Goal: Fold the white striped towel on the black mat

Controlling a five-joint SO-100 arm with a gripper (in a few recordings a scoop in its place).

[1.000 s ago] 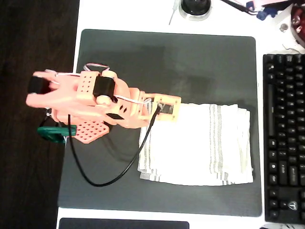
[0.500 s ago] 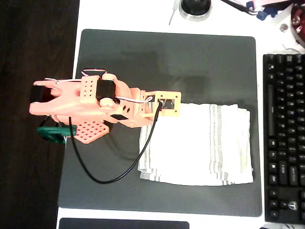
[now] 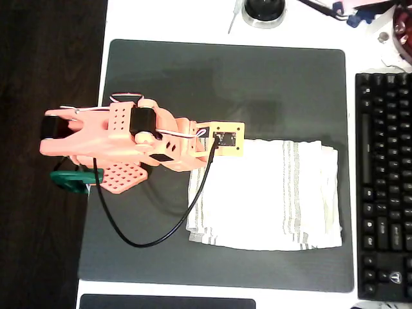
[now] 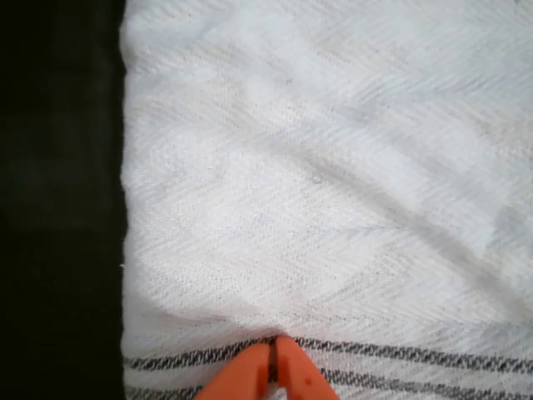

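Seen from overhead, the black mat (image 3: 193, 77) lies flat on the white desk (image 3: 174, 22), and the white striped towel (image 3: 277, 199) rests on the mat's right half in a folded rectangle, with grey stripes running near its left edge and through its right part. The orange arm (image 3: 122, 141) reaches in from the left, its tip over the towel's upper left corner. A black cable (image 3: 129, 241) loops from the arm down across the mat. A black keyboard (image 3: 384, 187) sits at the right, just off the mat, and a round dark object (image 3: 262, 9) stands at the top edge.

From the wrist, the towel (image 4: 333, 167) covers most of the frame, with the mat (image 4: 58, 208) dark along the left. The hand (image 4: 271, 367) points up from the bottom edge, its two orange fingers (image 4: 241, 379) pressed together at the tips, clenched right at the towel's grey stripe. Whether any cloth is pinched between them cannot be told.
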